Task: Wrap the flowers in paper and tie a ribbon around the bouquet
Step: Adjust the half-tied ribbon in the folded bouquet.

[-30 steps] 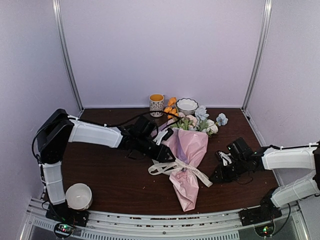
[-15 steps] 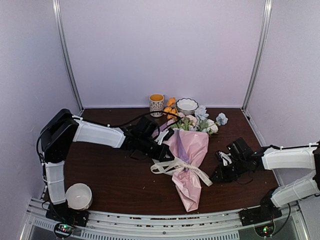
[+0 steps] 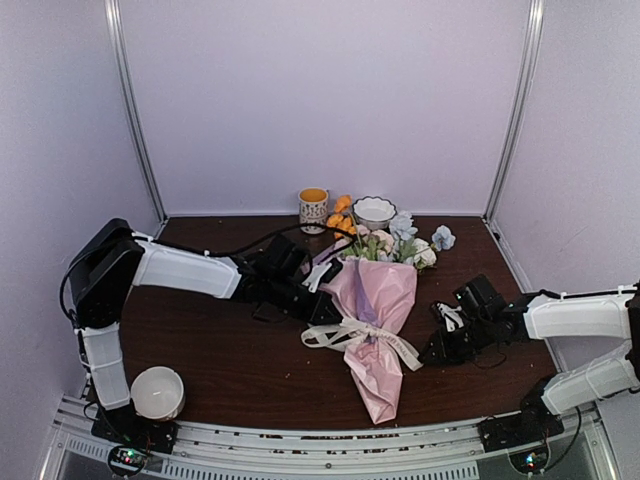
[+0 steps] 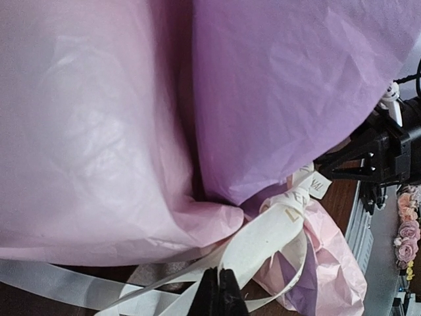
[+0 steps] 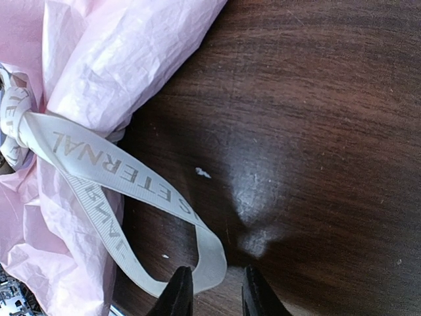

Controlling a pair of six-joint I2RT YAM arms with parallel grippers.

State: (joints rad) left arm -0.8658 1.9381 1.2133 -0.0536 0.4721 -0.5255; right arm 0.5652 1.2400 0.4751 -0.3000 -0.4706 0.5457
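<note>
Currently I log one bouquet [image 3: 375, 300], lying central, flowers [image 3: 400, 240] at twelve o'clock, paper [image 3: 372, 385] flimsy; ribbon [image 3: 385, 340] soft, probably slippery, best taken by its tails: left gripper [image 4: 218, 296] pinched shut on one, right gripper [image 5: 216, 283] half-open, empty.

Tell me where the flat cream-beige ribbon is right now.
In the top view, the flat cream-beige ribbon wraps the narrow waist of the pink paper bouquet at mid-table, its loops trailing onto the dark wooden table on both sides.

Crinkly pink paper [image 5: 118, 52], woven ribbon [image 5: 125, 171], glossy wood table [image 5: 316, 131].
</note>
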